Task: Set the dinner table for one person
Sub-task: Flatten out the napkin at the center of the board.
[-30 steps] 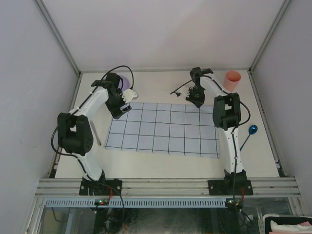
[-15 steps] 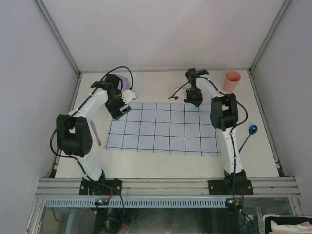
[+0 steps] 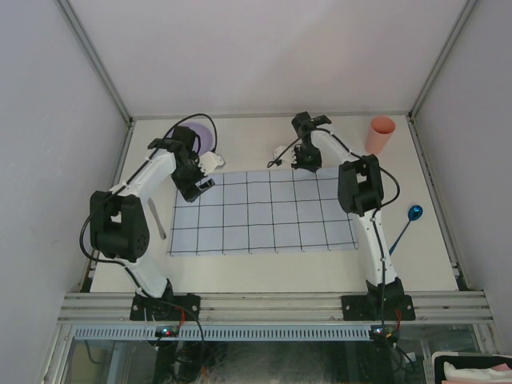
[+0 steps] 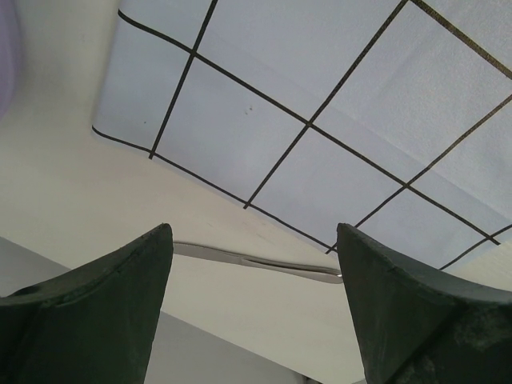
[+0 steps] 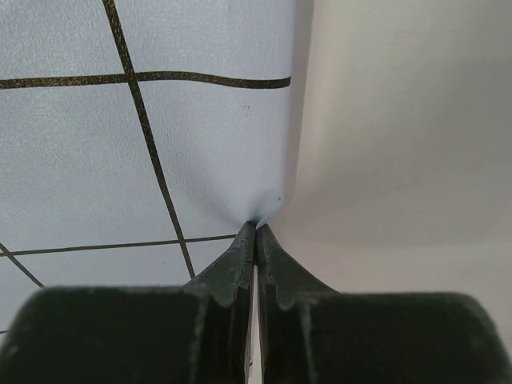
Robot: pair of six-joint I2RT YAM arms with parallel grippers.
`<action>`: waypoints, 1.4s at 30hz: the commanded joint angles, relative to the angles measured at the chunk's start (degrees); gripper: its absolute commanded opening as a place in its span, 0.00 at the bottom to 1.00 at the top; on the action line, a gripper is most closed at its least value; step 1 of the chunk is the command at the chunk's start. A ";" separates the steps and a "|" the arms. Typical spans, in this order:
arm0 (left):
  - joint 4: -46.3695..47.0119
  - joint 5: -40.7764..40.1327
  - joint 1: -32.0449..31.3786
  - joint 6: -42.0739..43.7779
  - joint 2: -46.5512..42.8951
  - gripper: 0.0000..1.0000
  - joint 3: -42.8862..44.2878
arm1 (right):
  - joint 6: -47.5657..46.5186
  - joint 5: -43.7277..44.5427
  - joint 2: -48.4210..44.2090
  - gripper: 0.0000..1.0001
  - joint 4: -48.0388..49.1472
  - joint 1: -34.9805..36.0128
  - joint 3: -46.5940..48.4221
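Right pincer (image 5: 256, 230) is pressed shut, its two dark tips nipping a puckered bit of the edge of the grid-patterned cloth (image 5: 200, 144). From above, that grip sits on the cloth's (image 3: 264, 212) far edge, at about 1 o'clock of the cloth. Left pincer (image 4: 252, 234) stands wide and holds nothing. It hangs over the cloth's far-left corner, at about 10 o'clock.

The dinner table (image 3: 432, 256) is the broad off-white top under it all, edged by aluminium rails (image 3: 272, 302). The cloth lies flat across its middle, and its near edge runs roughly parallel to the near rail.

A bare strip of tabletop is open at 6 o'clock between the cloth and the rail, and a wider one at 12 o'clock. A pink cup (image 3: 382, 134) stands upright at 2 o'clock, well apart from the cloth. At 3 o'clock a blue spoon (image 3: 414, 213) lies near the right rail. A purple plate (image 3: 202, 134) sits at 11 o'clock, and a thin silver utensil (image 3: 157, 218) lies just beside the cloth's left edge at 9 o'clock.
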 commanded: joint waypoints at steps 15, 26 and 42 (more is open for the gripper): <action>1.25 1.14 0.38 -0.28 -1.68 0.87 0.79 | 1.23 -3.30 -5.23 0.00 2.99 -4.35 -11.32; 1.71 0.73 0.35 -0.01 -2.15 0.87 -0.58 | 1.95 -4.29 -6.13 0.00 3.31 -5.24 -13.62; 1.14 0.87 0.42 0.13 -2.00 0.87 0.40 | 2.23 -4.40 -7.85 0.00 4.16 -5.93 -16.31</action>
